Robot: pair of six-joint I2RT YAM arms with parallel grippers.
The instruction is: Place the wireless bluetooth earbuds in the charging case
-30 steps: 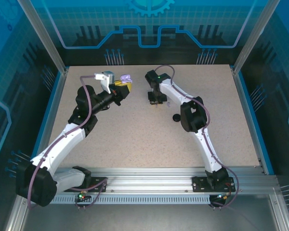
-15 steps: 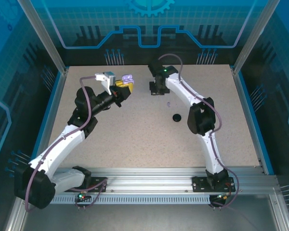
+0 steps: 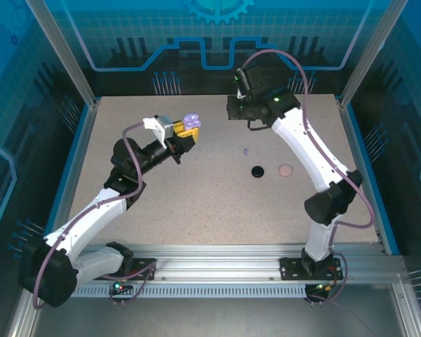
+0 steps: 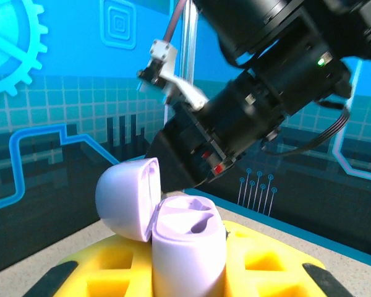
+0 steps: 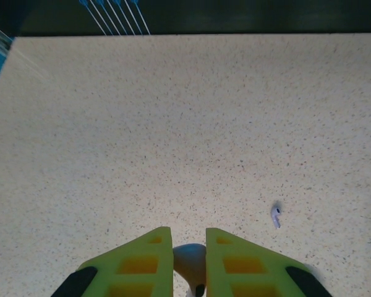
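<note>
Left wrist view: the lavender charging case (image 4: pixel 188 247) was seen clamped upright between the yellow fingers of the left gripper (image 4: pixel 188 278). Its lid (image 4: pixel 127 198) was swung open to the left, and the moulded recesses inside were laid bare. From the top external camera the case was placed above the far left-centre of the table (image 3: pixel 196 203).

In the right wrist view, the right gripper (image 5: pixel 188 242) was narrowed onto a pale held earbud (image 5: pixel 187 263), pinched between its two pads. A loose lavender earbud (image 5: pixel 276 215) lay on the table beyond it to the right. Nearer in the scene, a black case (image 3: pixel 257 170) and a pink case (image 3: pixel 285 170) rested side by side, apart from each other.

The earbuds were judged to be very light, hard and glossy, and therefore liable to slip or flick away under a heavy squeeze. A gentle pinch across the rounded head, with the stem left free for the recess, was judged best. The case was judged rigid, and best gripped on its body below the hinge.

No brand, label or lettering could be read on any item.
</note>
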